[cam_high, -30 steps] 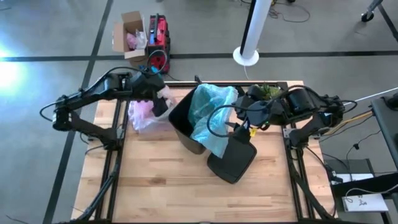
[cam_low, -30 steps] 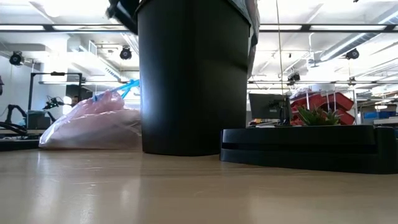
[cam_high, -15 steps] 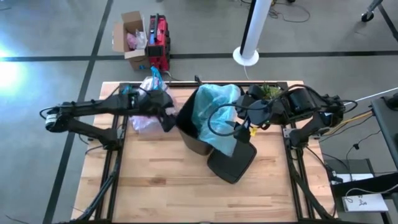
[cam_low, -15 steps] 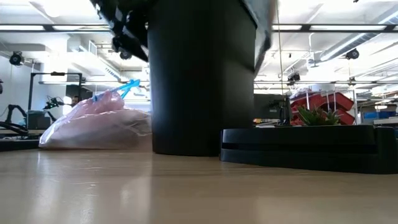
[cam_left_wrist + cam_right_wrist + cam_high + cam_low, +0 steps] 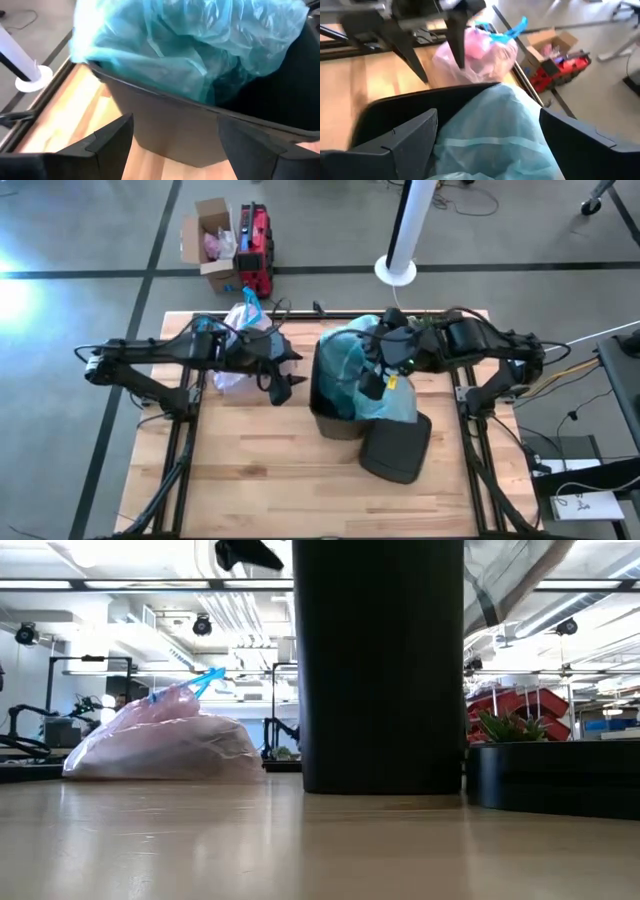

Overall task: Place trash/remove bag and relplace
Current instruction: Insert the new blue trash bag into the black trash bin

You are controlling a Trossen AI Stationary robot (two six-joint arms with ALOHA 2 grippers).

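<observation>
A black bin [image 5: 340, 415] stands upright mid-table, with the crinkly light blue bag [image 5: 350, 355] stuffed in its mouth and draped over its right rim. My left gripper [image 5: 285, 377] is open, just left of the bin, with the rim [image 5: 165, 97] ahead of its spread fingers. My right gripper [image 5: 368, 385] is open over the bin's mouth, with the blue bag [image 5: 495, 140] between its fingers. The tied pink bag [image 5: 232, 355] with blue ties [image 5: 205, 680] rests on its underside at the far left. No loose trash shows. My right gripper comes at the blue bag from the table's right, slanting down, with its fingers [image 5: 410, 137] wide apart on either side of the plastic. Whether they touch it, I cannot tell.
The bin's black lid [image 5: 395, 448] lies flat beside the bin's near-right side. A green plant [image 5: 432, 325] sits near the far right edge behind my right arm. Bare wood [image 5: 270, 480] covers the near half of the table. A cardboard box [image 5: 210, 235] stands on the floor beyond the far edge.
The bin has slid toward the table's right, and the lid beside it has shifted right with it. My left gripper has moved right and toward the near edge, from beside the pink bag to the bin's left side. The pink bag has stayed where it was.
</observation>
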